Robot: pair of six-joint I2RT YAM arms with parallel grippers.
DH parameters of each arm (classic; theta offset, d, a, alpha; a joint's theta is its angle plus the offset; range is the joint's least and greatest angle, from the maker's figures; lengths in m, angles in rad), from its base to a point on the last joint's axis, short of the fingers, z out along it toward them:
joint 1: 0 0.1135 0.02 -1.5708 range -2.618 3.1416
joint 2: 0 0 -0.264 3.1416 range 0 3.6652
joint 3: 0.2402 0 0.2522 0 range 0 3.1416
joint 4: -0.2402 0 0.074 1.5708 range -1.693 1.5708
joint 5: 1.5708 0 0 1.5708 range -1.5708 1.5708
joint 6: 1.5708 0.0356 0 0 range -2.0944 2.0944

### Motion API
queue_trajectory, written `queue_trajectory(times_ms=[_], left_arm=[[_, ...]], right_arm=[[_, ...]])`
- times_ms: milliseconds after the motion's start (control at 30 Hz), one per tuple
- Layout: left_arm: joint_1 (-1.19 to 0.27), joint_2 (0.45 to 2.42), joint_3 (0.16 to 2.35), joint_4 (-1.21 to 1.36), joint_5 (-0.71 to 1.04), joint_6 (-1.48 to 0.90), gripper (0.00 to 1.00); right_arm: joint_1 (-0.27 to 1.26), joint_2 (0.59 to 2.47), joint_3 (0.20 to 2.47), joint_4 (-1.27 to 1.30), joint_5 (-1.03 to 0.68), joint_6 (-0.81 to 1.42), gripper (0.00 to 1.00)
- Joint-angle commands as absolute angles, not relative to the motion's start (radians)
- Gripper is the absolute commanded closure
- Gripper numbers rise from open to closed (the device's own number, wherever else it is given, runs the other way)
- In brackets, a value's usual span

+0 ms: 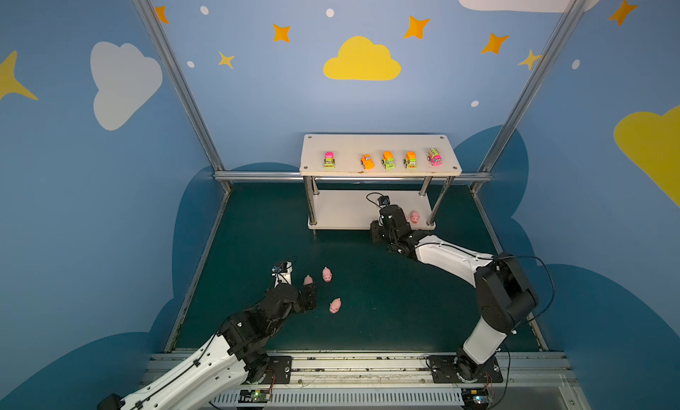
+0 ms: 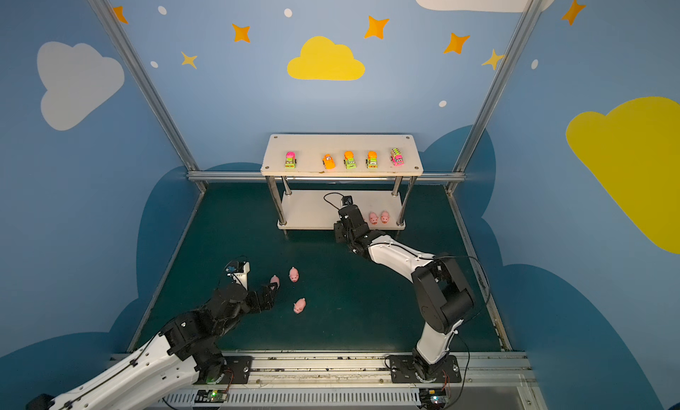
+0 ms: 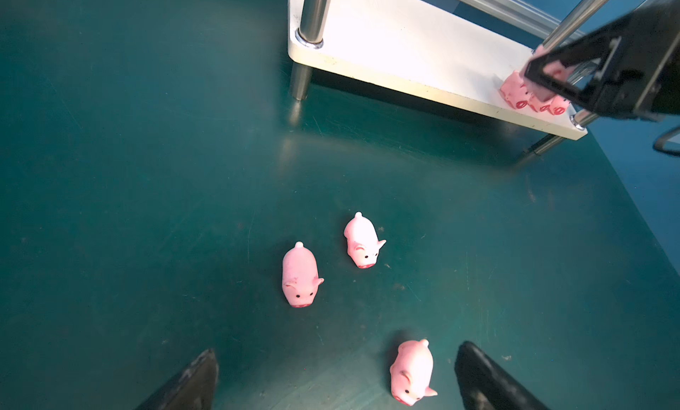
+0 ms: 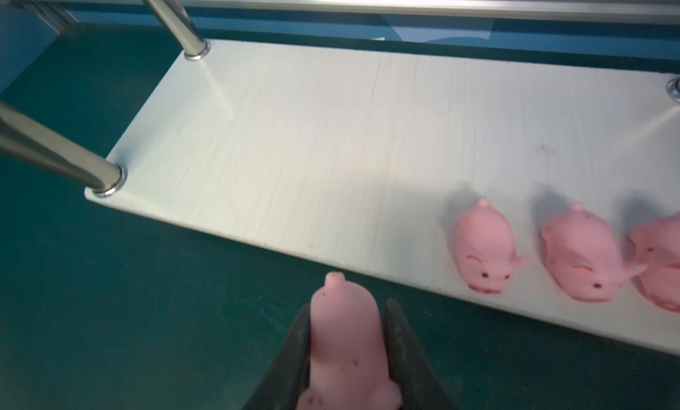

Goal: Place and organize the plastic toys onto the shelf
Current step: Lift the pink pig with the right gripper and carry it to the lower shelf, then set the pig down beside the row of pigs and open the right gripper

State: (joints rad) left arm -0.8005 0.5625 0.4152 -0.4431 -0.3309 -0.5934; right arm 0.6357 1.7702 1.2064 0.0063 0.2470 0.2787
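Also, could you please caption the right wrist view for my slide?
Right gripper holds a pink pig near the shelf's lower board, where three pigs stand in a row.

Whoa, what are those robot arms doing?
They're tidying toys onto the white two-tier shelf with chrome legs. The right gripper is shut on a pink plastic pig near the front edge of the lower board, where three pink pigs stand in a row. The open left gripper hovers by three loose pigs on the green mat. Five bright toy cars line the top board.
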Motion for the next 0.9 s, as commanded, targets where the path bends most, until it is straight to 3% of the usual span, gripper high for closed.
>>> queue_trajectory(times_ms=[0, 867], left_arm=[[-0.797, 0.569, 0.445, -0.459, -0.363, -0.562, 0.00], [-0.782, 0.669, 0.459, -0.373, -0.377, -0.495, 0.00]], right_arm=[[0.621, 1.829, 1.276, -0.043, 0.262, 0.265, 0.70], [0.532, 2.019, 1.452, -0.098, 0.236, 0.281, 0.69]])
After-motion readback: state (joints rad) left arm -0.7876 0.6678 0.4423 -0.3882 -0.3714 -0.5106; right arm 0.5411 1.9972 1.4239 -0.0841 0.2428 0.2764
